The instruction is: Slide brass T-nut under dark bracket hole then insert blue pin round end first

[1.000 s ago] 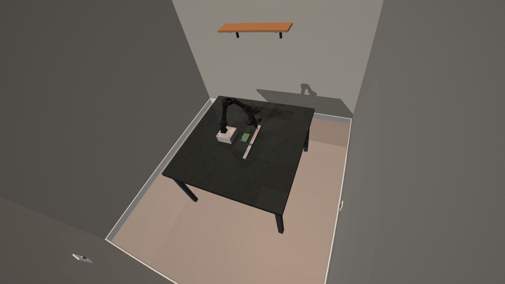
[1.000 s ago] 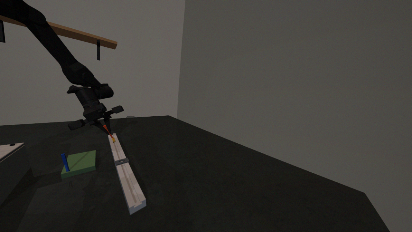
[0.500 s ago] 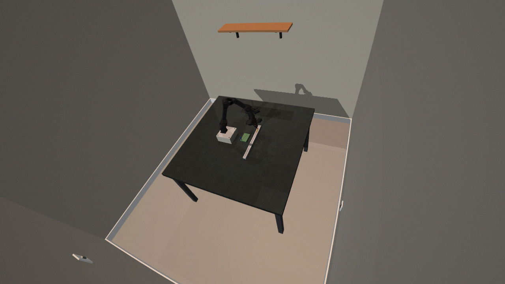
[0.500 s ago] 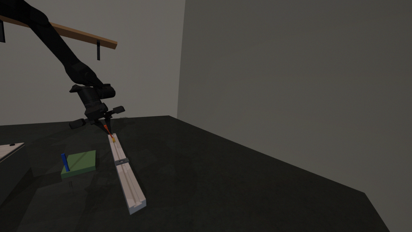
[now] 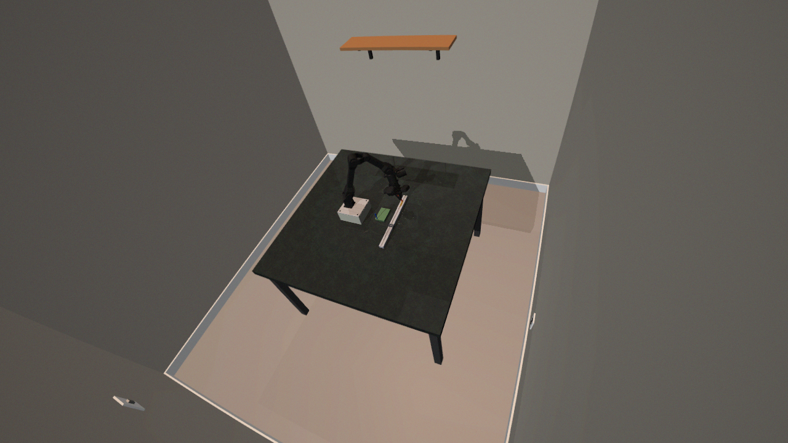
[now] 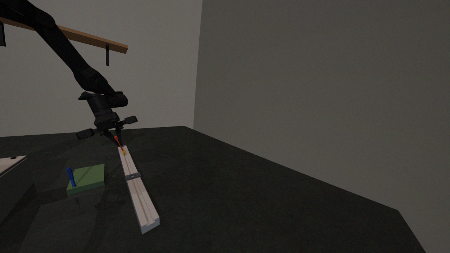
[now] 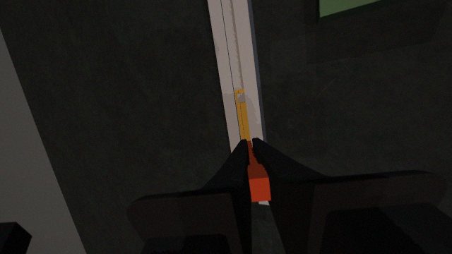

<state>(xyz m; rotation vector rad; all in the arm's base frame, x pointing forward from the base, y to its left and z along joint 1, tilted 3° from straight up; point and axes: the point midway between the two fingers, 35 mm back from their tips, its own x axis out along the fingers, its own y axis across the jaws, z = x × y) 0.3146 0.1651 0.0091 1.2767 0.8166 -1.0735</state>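
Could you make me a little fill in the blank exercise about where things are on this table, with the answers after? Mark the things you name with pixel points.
1. The gripper (image 5: 400, 197) (image 6: 120, 145) (image 7: 249, 144) is shut on the ____ handle of the brass T-nut (image 6: 124, 153) (image 7: 244, 120).
2. The pin standing at the green tray (image 5: 383, 214) (image 6: 89, 176) (image 7: 339, 6) is coloured ____.
3. The dark bracket (image 5: 391, 224) (image 6: 135, 175) sits across the aluminum ____.
4. The bracket has a round ____ in it, with nothing pushed through.

Missing words: orange; blue; rail; hole.

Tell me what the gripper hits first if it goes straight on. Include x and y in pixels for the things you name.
Likely the aluminum rail (image 5: 385, 237) (image 6: 141, 201) (image 7: 219, 46), just beyond the fingertips of the gripper (image 5: 401, 198) (image 6: 120, 146) (image 7: 249, 144); exact depth is unclear.
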